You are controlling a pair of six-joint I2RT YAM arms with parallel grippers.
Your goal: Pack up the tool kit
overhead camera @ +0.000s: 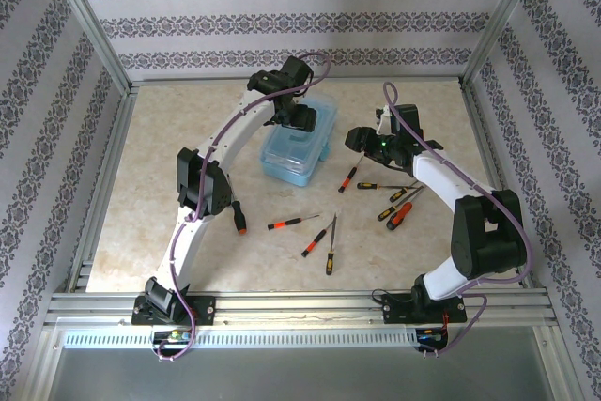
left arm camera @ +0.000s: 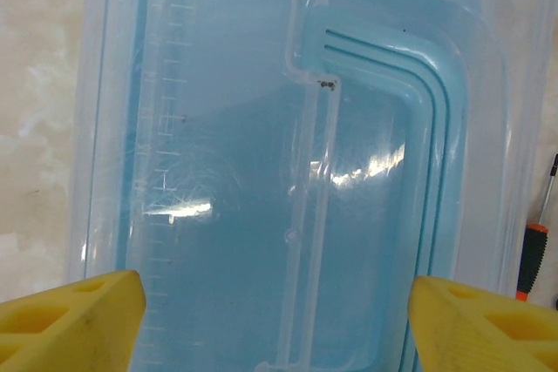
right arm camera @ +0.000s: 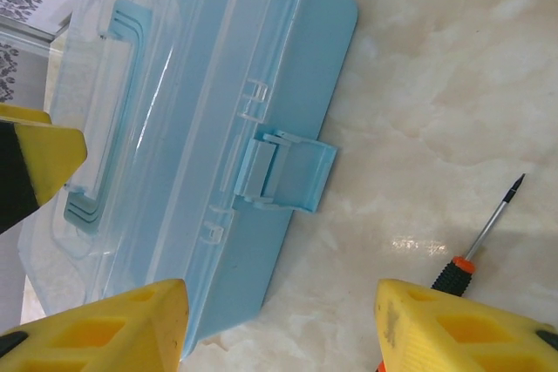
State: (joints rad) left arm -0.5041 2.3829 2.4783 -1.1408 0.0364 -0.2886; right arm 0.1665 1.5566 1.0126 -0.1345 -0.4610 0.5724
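Observation:
The tool kit is a light blue box [overhead camera: 299, 147] with a clear lid, lying shut in the middle of the table. Its handle [left arm camera: 436, 128] lies on the lid, and its front latch [right arm camera: 292, 172] sticks out from the wall. My left gripper [overhead camera: 299, 119] hovers right over the lid, its yellow fingertips [left arm camera: 74, 315] spread wide with nothing between them. My right gripper [overhead camera: 362, 141] is beside the box's right side, open [right arm camera: 279, 328] over the box's near corner and bare table. Several orange-and-black screwdrivers [overhead camera: 349, 176] lie loose on the table.
Screwdrivers are scattered in front of the box [overhead camera: 293, 223] and to its right [overhead camera: 399, 216], and one lies by the left arm [overhead camera: 239, 216]. One screwdriver [right arm camera: 475, 246] lies close to my right finger. Metal frame rails [overhead camera: 300, 302] and patterned walls bound the table.

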